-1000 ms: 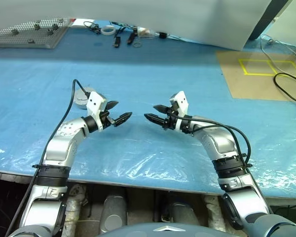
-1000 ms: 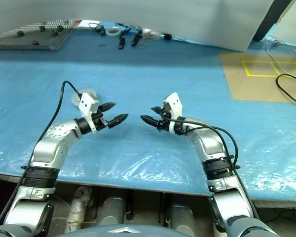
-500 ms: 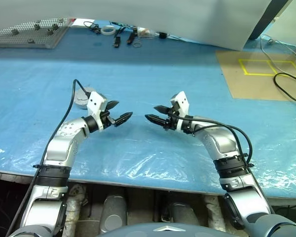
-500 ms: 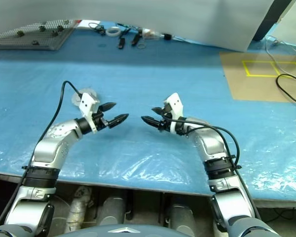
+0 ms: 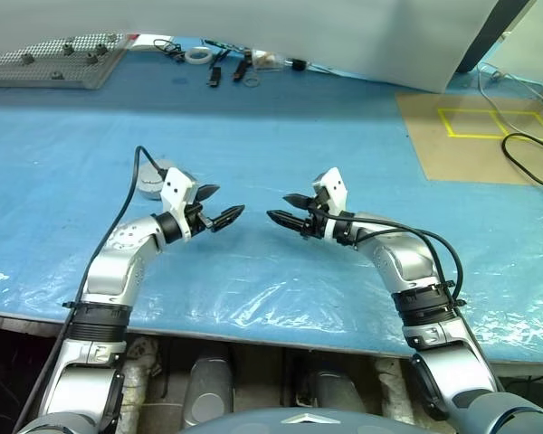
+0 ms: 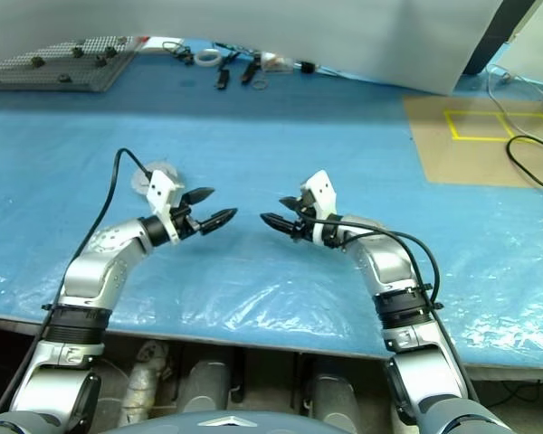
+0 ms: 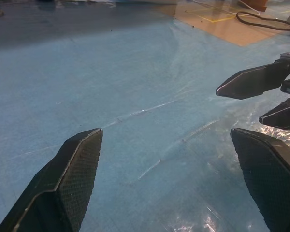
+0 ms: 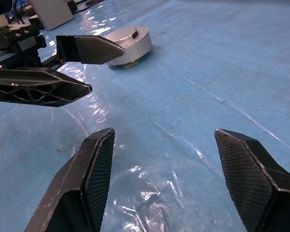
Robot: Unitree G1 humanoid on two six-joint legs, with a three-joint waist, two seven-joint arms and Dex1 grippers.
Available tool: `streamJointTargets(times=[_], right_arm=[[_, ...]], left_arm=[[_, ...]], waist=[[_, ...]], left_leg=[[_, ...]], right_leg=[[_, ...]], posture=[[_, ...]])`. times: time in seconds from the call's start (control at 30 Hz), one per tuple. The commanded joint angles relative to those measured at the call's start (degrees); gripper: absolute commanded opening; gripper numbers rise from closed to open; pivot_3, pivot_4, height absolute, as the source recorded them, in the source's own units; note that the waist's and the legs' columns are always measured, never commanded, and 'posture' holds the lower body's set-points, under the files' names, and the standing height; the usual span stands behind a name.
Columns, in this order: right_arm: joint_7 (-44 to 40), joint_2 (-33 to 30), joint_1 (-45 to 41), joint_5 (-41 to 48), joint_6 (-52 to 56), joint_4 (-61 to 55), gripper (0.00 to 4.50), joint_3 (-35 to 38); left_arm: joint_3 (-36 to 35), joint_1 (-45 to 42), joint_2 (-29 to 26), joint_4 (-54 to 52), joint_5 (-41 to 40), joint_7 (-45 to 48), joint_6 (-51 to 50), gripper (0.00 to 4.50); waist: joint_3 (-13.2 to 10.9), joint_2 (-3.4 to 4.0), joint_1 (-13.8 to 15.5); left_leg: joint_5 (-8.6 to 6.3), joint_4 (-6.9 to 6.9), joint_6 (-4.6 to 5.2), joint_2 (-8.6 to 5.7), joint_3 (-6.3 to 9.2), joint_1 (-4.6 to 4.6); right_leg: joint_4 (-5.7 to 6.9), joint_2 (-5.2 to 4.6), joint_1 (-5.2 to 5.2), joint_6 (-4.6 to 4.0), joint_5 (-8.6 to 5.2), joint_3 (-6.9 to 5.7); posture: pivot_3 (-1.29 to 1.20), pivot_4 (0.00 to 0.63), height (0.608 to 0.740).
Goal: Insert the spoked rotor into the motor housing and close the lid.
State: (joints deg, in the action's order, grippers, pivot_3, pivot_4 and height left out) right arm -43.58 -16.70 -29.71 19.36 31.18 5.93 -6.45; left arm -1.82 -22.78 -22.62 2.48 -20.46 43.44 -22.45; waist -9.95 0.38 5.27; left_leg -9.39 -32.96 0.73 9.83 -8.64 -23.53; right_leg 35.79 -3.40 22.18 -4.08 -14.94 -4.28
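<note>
**Both claws empty, tips facing each other above the table**

You have the left claw [image 5: 216,205] spread wide with nothing between its fingers, hanging just above the blue table [image 5: 344,136]. The right claw [image 5: 284,208] faces it, tips pointing toward the left one, a gap of bare blue sheet between them; its fingers stand apart too, and it grips nothing.

The only task part you can make out is a round, pale silver piece [image 8: 129,44] resting flat on the table just behind the left claw, on the side away from the right claw; from the head views the left wrist hides most of it [image 5: 150,181]. It looks like the lid on the motor housing, but you cannot tell for sure from here.

Well beyond both claws, at the table's far edge, lie a grey pegboard [image 5: 54,61] and a scatter of small tools [image 5: 240,65]. Beyond the right claw sits a brown board [image 5: 471,136] with yellow tape.
</note>
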Motion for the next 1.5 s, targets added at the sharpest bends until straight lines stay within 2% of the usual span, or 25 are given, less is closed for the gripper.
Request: streamJointTargets(times=[0.03,1.5], right_arm=[[-0.3,0.1,-1.3,0.1,-1.0,-0.8,3.44,0.3],[0.4,0.9,-2.1,-1.0,-2.4,1.0,3.44,1.1]], left_arm=[[-0.5,-0.5,-0.2,-1.9,-0.6,0.0,0.7,4.48],[-0.1,-3.0,0.5,0.6,0.0,0.2,1.5,4.48]], waist=[[0.0,0.00,0.0],[0.0,0.00,0.0]], left_leg=[[0.00,0.00,0.00,0.00,0.00,0.00],[0.00,0.00,0.00,0.00,0.00,0.00]], right_leg=[[0.00,0.00,0.00,0.00,0.00,0.00],[0.00,0.00,0.00,0.00,0.00,0.00]], posture=[[0.00,0.150,0.740],[0.00,0.150,0.740]])
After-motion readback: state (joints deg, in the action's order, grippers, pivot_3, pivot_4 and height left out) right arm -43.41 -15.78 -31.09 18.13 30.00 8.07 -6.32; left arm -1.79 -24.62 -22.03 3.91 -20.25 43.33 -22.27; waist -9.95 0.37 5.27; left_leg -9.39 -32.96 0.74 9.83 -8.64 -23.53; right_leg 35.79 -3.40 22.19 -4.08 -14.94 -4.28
